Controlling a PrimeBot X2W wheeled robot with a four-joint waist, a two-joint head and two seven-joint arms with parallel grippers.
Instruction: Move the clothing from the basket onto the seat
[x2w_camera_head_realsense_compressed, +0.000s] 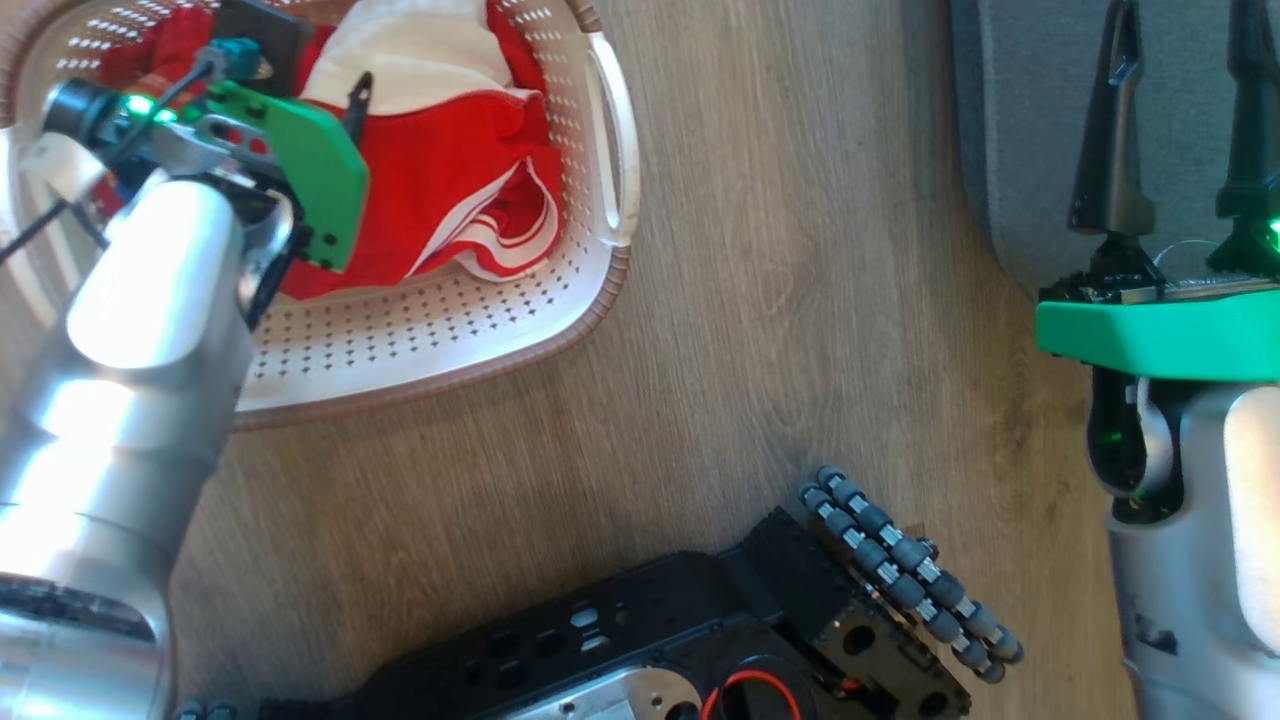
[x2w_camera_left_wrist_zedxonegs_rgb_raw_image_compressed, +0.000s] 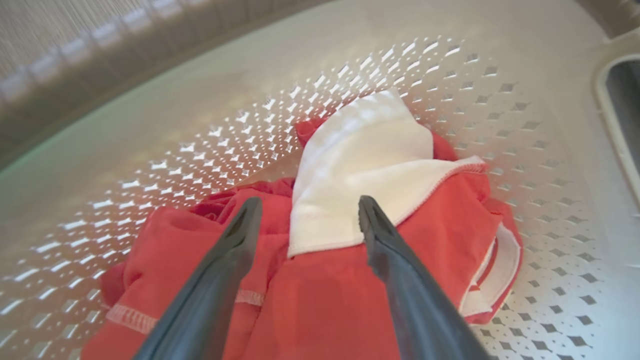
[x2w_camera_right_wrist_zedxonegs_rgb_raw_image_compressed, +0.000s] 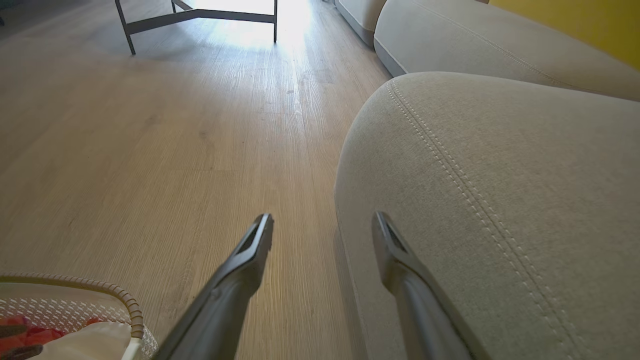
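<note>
Left hand (x2w_camera_left_wrist_zedxonegs_rgb_raw_image_compressed: 308, 200): fingers spread, nothing between them. It's inside the basket (x2w_camera_left_wrist_zedxonegs_rgb_raw_image_compressed: 500, 125), pointing down at the clothing (x2w_camera_left_wrist_zedxonegs_rgb_raw_image_compressed: 325, 300). In the left wrist view one tip sits over red fabric and the other over the lower edge of the white cloth (x2w_camera_left_wrist_zedxonegs_rgb_raw_image_compressed: 360, 165). I can't tell whether either tip touches.

Clothing is one loose heap on the basket's bottom, straight ahead of and under the fingers. The white cloth lies on top. Its long axis runs away from the hand and its narrow end points at the far wall. The red spreads wider than it's deep across the left wrist view. White striped trim is at the heap's right edge there, and a stitched hem is at lower left. In the head view the stripes face the handle on the seat side.

Right hand (x2w_camera_right_wrist_zedxonegs_rgb_raw_image_compressed: 322, 216): fingers apart, empty. It's at the rounded edge of the seat (x2w_camera_right_wrist_zedxonegs_rgb_raw_image_compressed: 500, 200), with one finger over the floor (x2w_camera_right_wrist_zedxonegs_rgb_raw_image_compressed: 150, 150) and the other over the cushion. Stitch lines run along the cushion away from the hand.

The basket stands on the floor, well apart from the seat, with bare planks between them. My base (x2w_camera_head_realsense_compressed: 700, 640) is near the bottom of the head view. A dark metal frame (x2w_camera_right_wrist_zedxonegs_rgb_raw_image_compressed: 200, 17) stands far off on the floor.
</note>
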